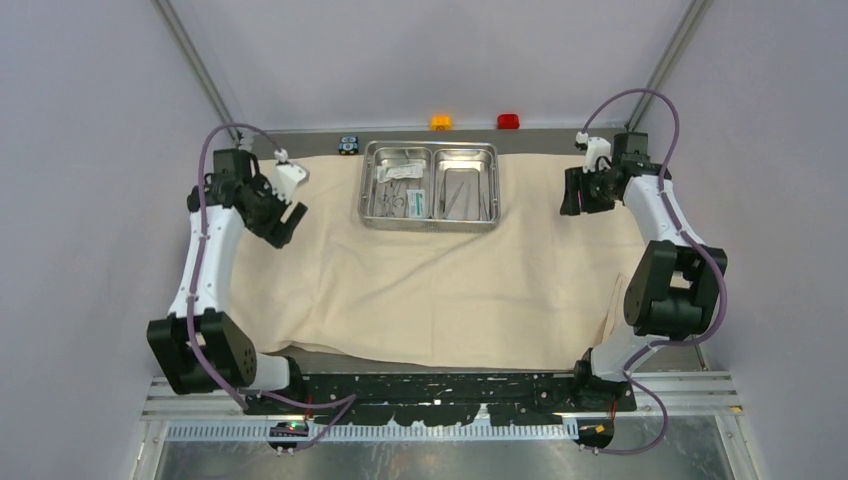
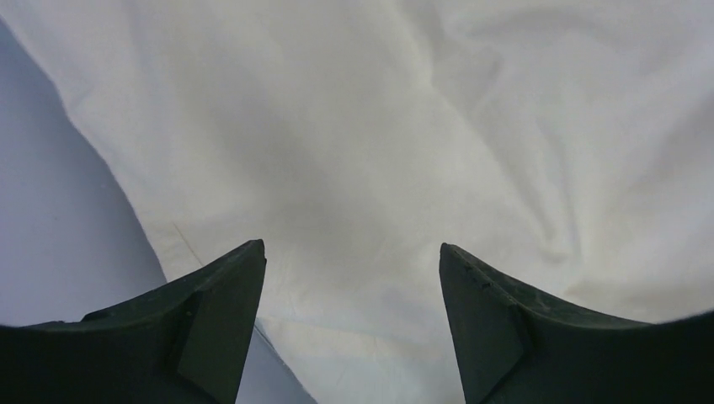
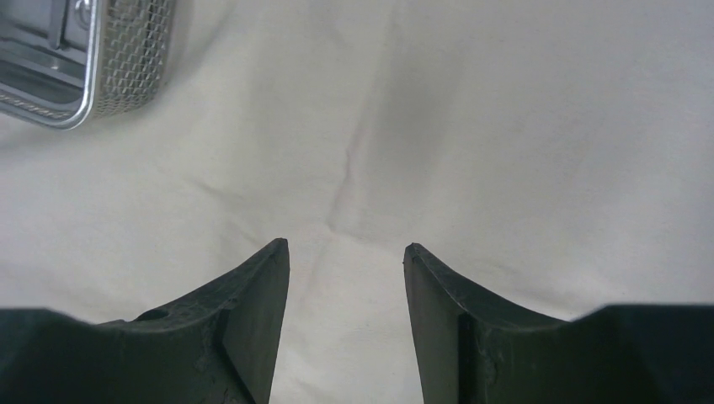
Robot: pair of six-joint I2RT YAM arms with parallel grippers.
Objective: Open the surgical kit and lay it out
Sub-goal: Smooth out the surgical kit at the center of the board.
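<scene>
Left gripper (image 2: 352, 252): my jaws stand apart with nothing between them, hovering over the wrap's left border, where bare table shows beside it.
Right gripper (image 3: 345, 248): my jaws are apart too, and empty, above plain cloth to the right of the tray.
Beige cloth wrap (image 1: 440, 280): spread across most of the table, a little bunched at its near right corner. I judge it soft, limp and light, best pinched at a hem or corner.
Steel two-compartment tray (image 1: 430, 227): sits on the wrap at its far middle. Stiff, slick, likely my heaviest piece; the rim is my hold.
Ring-handled instruments (image 1: 392, 203): left compartment, overlapping. Slim and slippery, so I would grip across the shank near the rings.
Thin straight tools (image 1: 462, 195): right compartment, lying lengthwise. Probably awkward to lift off flat steel.
White-and-green packet (image 1: 416, 200): left compartment, by the divider. Flimsy; I would take an edge.
</scene>
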